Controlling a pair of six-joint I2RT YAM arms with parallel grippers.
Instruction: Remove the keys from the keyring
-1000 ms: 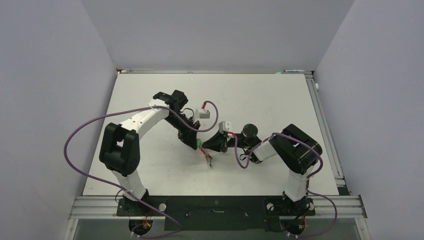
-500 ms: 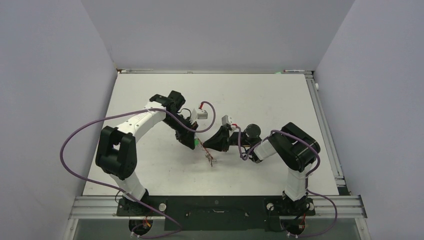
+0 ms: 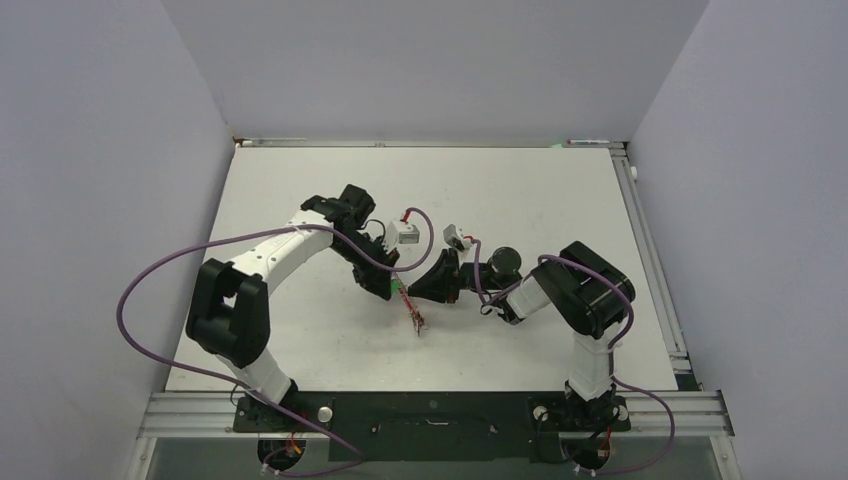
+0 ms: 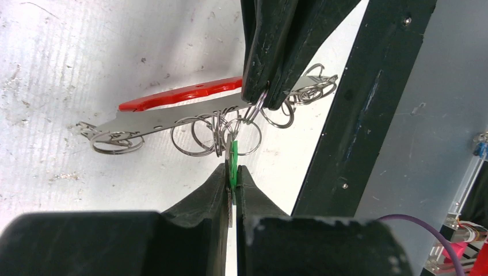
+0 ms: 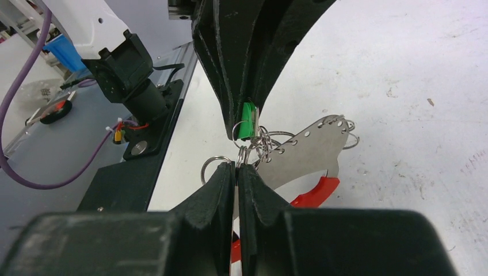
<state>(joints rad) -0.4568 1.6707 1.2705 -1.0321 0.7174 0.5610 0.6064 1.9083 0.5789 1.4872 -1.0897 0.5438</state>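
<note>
Opposed two-gripper hold for freeing one key. The left gripper (image 4: 232, 172) has its jaws pressed together on the green-headed key (image 4: 232, 156), which stands edge-on between the fingertips with its head projecting just beyond them. The right gripper (image 5: 237, 168) meets it almost tip to tip from the opposite side. Its jaws are likewise closed, pinching a thin split ring (image 5: 242, 153) that sits immediately ahead of its fingertips and just beside the green head. The keyring (image 4: 164, 119), a flat perforated silvery plate edged by a red band (image 4: 179, 94), lies crosswise in the gap between the two sets of jaws. Several remaining rings (image 4: 201, 135) hang from its holes on the side nearer the left fingertips. The plate seems to hang a little above the table (image 4: 86, 46), judging by its offset shadow, though contact at its far end cannot be excluded. The arrangement appears deliberate: one gripper anchors the ring so that it cannot swing or turn, while the other grips the key by its flat blade. With both held, the key could be worked round the coil. Nothing more of the bunch can be made out. No key looks detached yet.
</note>
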